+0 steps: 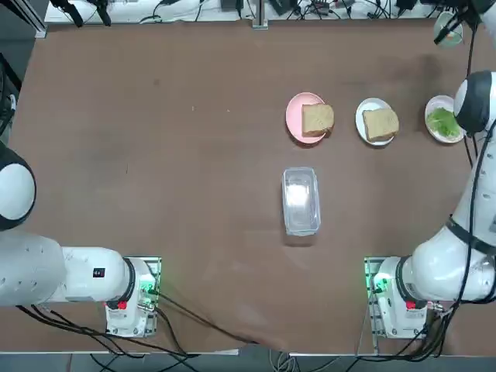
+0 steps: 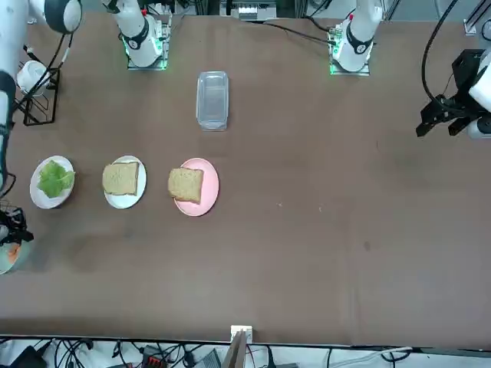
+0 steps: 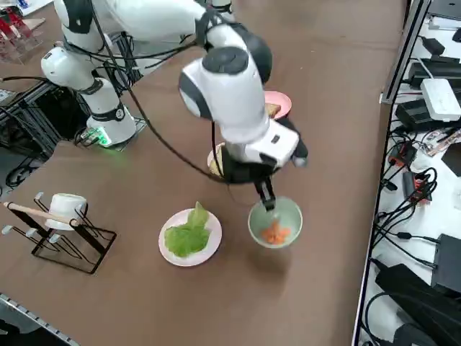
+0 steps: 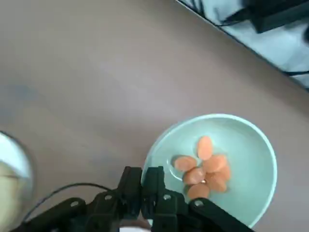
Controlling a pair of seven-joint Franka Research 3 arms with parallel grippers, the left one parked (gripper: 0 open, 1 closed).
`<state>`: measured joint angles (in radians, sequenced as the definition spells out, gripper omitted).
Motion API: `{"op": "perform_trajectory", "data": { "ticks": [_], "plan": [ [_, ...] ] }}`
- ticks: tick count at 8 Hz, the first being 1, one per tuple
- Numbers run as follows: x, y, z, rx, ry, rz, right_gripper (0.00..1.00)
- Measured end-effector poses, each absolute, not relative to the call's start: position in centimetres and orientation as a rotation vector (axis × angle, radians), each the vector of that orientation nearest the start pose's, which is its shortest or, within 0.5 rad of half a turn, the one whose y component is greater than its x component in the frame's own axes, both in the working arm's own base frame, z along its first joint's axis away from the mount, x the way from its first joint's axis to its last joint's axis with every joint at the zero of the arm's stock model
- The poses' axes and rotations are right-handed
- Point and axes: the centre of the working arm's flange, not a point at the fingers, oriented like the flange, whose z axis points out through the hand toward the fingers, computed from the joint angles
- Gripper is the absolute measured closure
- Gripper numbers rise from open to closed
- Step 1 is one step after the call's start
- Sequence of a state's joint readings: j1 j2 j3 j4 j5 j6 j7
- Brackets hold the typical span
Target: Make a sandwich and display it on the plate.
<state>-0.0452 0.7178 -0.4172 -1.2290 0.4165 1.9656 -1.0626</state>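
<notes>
The right gripper holds the pale green round bowl off the table by its near rim, fingers pressed together; no orange slice is visible between them. The small white plate, bearing a tan bread slice, lies well off to the hand's side, beyond the lettuce plate.

I see a clear plastic container at mid-frame in my top view, a pink plate above it, and a black wire rack lower left from the side.
</notes>
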Motion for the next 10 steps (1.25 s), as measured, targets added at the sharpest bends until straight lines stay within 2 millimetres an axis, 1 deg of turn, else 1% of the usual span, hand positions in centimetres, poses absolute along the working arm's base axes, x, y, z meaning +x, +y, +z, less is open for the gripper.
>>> {"op": "perform_trajectory", "data": {
  "ticks": [1,2,3,4,5,7,9,10],
  "plan": [
    [70.6,-21.2,39.5,-2.945,-0.743,-0.156,0.97],
    [69.7,-19.4,40.8,-2.914,-0.654,-0.094,0.97],
    [68.8,-17.8,41.3,-2.888,-0.584,-0.044,0.97],
    [67.7,-16.1,41.2,-2.863,-0.532,-0.002,0.97],
    [66.4,-14.3,40.5,-2.825,-0.491,0.035,0.97],
    [64.0,-10.9,38.4,-2.705,-0.431,0.087,0.97],
    [62.2,-8.0,36.1,-2.598,-0.39,0.124,0.97],
    [61.4,-7.0,35.0,-2.561,-0.368,0.144,0.97]
  ]
}}
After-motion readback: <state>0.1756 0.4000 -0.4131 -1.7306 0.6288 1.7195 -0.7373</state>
